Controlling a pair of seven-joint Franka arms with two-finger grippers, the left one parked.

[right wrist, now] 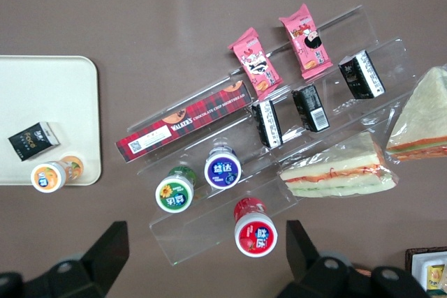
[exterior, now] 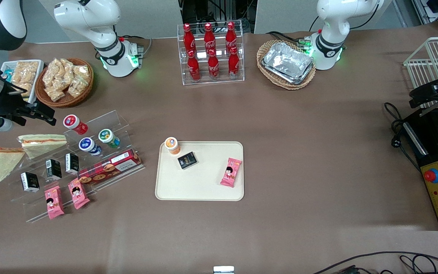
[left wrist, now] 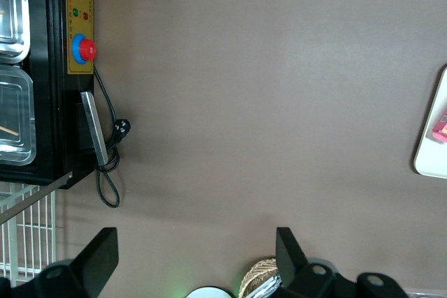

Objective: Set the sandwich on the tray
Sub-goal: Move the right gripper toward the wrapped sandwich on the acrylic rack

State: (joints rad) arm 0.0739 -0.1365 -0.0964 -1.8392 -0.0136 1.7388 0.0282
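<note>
The end effector is held above the surface at the working arm's end, near the wicker basket of snack bags and just above the red-capped cup; its fingers are seen spread wide apart in the right wrist view, with nothing between them. The sandwich is seen lying on its side on the clear stepped rack, beside the cups, with its orange-and-green filling showing along one edge. A second wedge is laid next to it, nearer the front camera and closer to the table's end, with orange filling showing along one edge. On the rack are also found a blue-capped cup, a green-capped cup, three small black cartons, a long red biscuit box and two pink packets. The tray is placed flat in the middle of the surface, well apart from the sandwich, toward the parked arm's end from the rack. On it are seen an orange-capped cup at one corner, a black carton just beside it, and a pink packet near the edge toward the parked arm.
</note>
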